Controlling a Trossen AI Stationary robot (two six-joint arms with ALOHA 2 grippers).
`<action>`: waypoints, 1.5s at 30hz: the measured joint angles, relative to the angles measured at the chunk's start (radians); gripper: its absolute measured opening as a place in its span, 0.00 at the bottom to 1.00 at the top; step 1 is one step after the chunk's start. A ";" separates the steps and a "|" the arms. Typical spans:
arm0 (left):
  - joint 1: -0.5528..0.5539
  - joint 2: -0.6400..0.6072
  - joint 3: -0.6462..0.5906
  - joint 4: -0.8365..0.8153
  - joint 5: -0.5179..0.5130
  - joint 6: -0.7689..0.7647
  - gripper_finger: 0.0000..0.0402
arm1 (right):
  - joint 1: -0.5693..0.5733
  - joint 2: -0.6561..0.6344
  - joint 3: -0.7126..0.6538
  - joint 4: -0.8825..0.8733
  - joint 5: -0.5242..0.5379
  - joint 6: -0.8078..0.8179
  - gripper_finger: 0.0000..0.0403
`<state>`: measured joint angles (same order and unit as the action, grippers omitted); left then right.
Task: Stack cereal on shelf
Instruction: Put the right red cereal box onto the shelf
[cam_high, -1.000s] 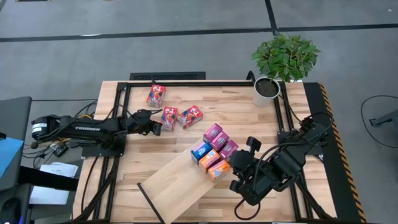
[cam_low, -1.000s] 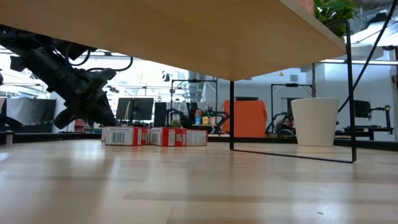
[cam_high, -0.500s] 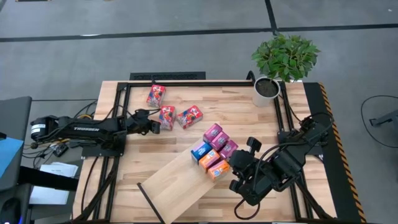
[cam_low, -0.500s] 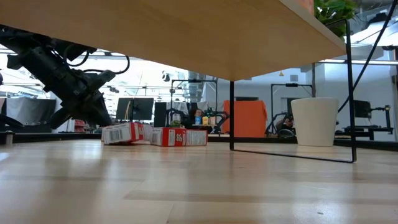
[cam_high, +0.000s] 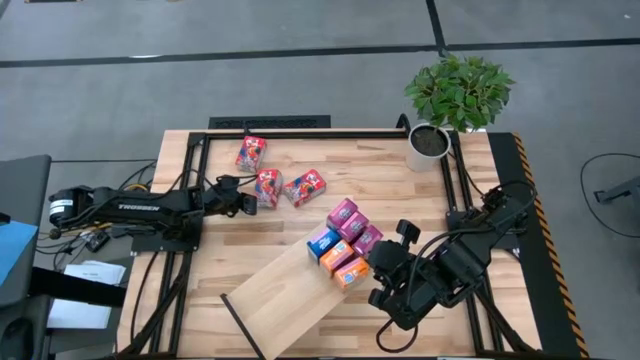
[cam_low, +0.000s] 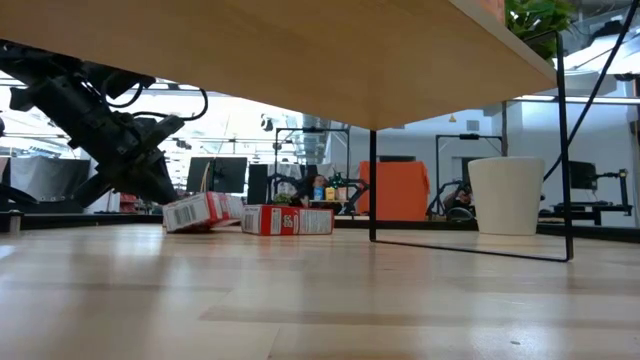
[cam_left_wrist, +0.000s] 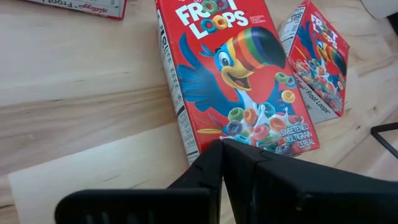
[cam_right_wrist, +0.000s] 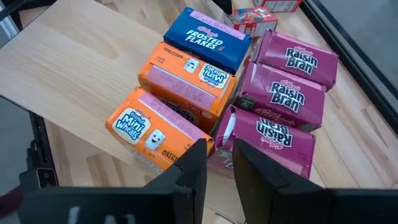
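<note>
My right gripper (cam_right_wrist: 216, 163): near edge of the table, fingers a narrow slot apart, holding nothing; the tips hang just over the seam between the nearest Mini-Wheats box (cam_right_wrist: 155, 132) and the nearest Raisin Bran box (cam_right_wrist: 268, 137).
Shelf (cam_high: 283, 297): pale board with black frame, standing slantwise above the tabletop (cam_high: 380, 170) on wire legs, one end toward the near edge, the other under the box cluster.
Boxes on the shelf end: two orange Mini-Wheats boxes and a blue Frosted Flakes box (cam_right_wrist: 208, 38) in one row, three magenta Raisin Bran boxes in the row beside them, all packed touching.
My left gripper (cam_high: 250, 198): farther back on my left side, low over the tabletop, fingers pressed together with nothing between them; the tips meet the edge of a red Froot Loops box (cam_left_wrist: 239, 74).
That Froot Loops box: lying face up, one end tipped up off the wood in the low view.
Second Froot Loops box (cam_left_wrist: 321, 61): just beside the first, flat on the table.
Third red box (cam_high: 251, 153): farther back, apart from the other two.
Potted plant (cam_high: 455, 100): white pot at the far right corner.
</note>
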<state>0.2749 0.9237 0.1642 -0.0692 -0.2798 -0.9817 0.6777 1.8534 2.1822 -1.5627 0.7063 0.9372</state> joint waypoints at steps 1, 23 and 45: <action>0.000 0.000 0.000 0.000 -0.003 0.000 0.00 | 0.000 0.000 0.000 0.000 0.000 0.000 0.25; 0.002 0.009 0.003 -0.130 0.017 0.007 0.00 | -0.013 0.000 0.000 0.006 0.005 -0.003 0.25; 0.000 -0.007 0.371 -0.161 0.480 0.411 0.03 | -0.235 0.000 0.089 0.212 0.025 -0.530 0.50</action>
<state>0.2752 0.9165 0.5350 -0.2301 0.2003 -0.5706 0.4424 1.8530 2.2712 -1.3512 0.7314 0.4074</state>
